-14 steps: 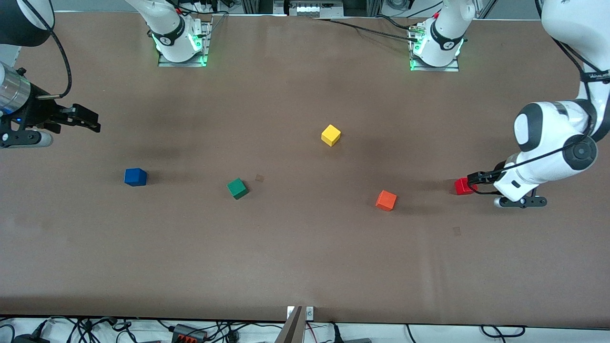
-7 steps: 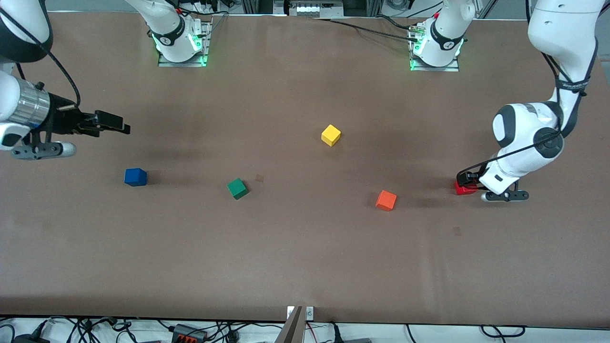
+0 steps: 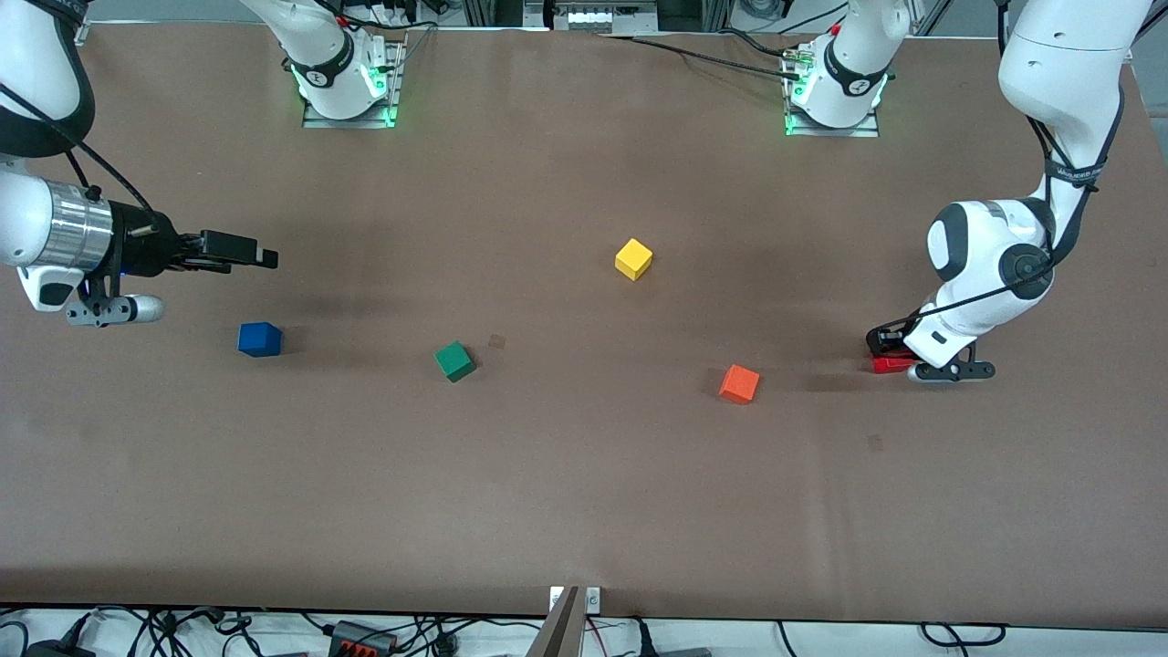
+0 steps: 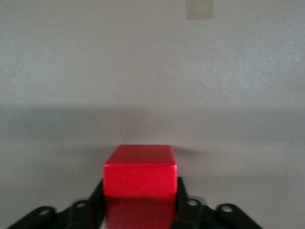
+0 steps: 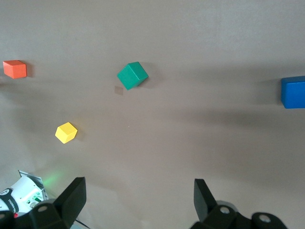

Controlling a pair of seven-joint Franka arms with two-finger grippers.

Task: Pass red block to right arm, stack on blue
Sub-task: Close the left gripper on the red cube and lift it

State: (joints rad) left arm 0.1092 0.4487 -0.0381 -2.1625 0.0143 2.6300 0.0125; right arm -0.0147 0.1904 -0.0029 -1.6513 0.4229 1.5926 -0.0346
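At the left arm's end of the table, from the front camera, I am seeing the left gripper [image 3: 890,351] sitting low on the red block [image 3: 887,365], which is resting on the table [image 3: 584,511] with the orange cube [image 3: 739,383] beside it toward the middle; the yellow cube [image 3: 633,259] is lying farther from the camera, and the green cube [image 3: 454,360] and the blue cube [image 3: 259,338] are sitting toward the right arm's end; the right gripper [image 3: 260,255] is hovering over bare table close to the blue cube.

Looking through the left wrist camera, I am finding the red block [image 4: 140,176] sitting between the black fingers [image 4: 95,202], which are flanking both its sides; whether they are pressing on it yet I cannot tell, so I am wanting a square, centred squeeze before any lift.

Looking through the right wrist camera, the right gripper [image 5: 138,193] is showing its fingers wide apart and empty; the blue cube [image 5: 293,91] is sitting at the frame's edge; I am judging the open stretch between the green and orange cubes roomy enough for a handover, well away from the table's edges.
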